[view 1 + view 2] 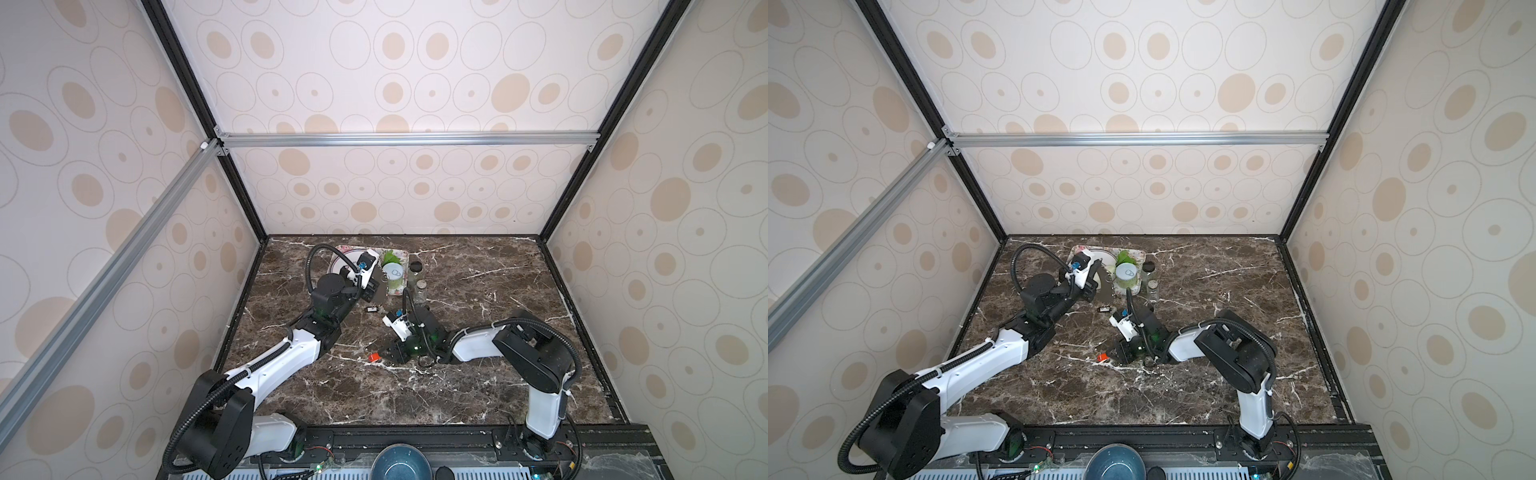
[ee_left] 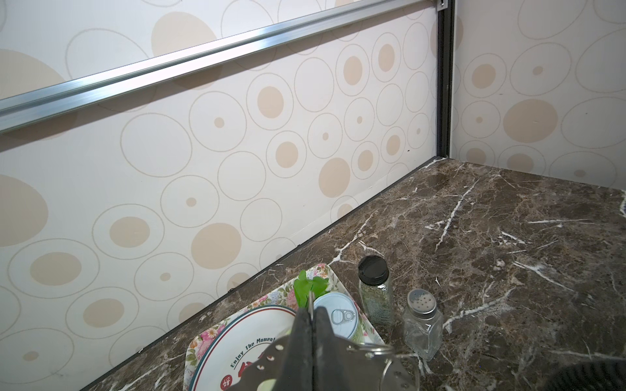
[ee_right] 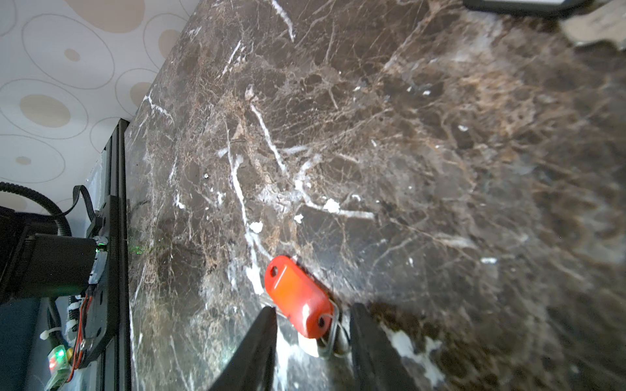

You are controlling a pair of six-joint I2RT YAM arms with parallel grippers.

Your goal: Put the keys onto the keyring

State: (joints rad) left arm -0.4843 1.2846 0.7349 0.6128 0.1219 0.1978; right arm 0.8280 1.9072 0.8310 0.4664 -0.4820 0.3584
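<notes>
Two things could spoil this pick. The right gripper [image 3: 313,306] sits low over the dark brown marble-patterned tabletop [image 3: 406,152] with its jaws partly apart and holding nothing. The small red-orange plastic key tag [image 3: 298,298] lies flat between them, its thin wire loop [image 3: 333,333] close to one black finger [image 3: 369,338]. The tag looks flat and smooth, so I judge that jaws shutting on it off-centre may send it skidding along the slick surface. Or they may catch only the wire loop, leaving the tag dangling at an angle that is hard to thread. The fingertips are also close to the tabletop, and pressing lower could jam them against it.

The left gripper [image 1: 370,291] is clamped tight on the flat grey metal keyring [image 1: 1106,291], held up near the floral-edged tray [image 2: 203,338] at the back. Its wire rings [image 2: 372,347] hang free and could swing. The small black rectangular key tag [image 1: 371,309] lies on the tabletop between the two grippers — a careless sweep of either arm could knock it away.
</notes>
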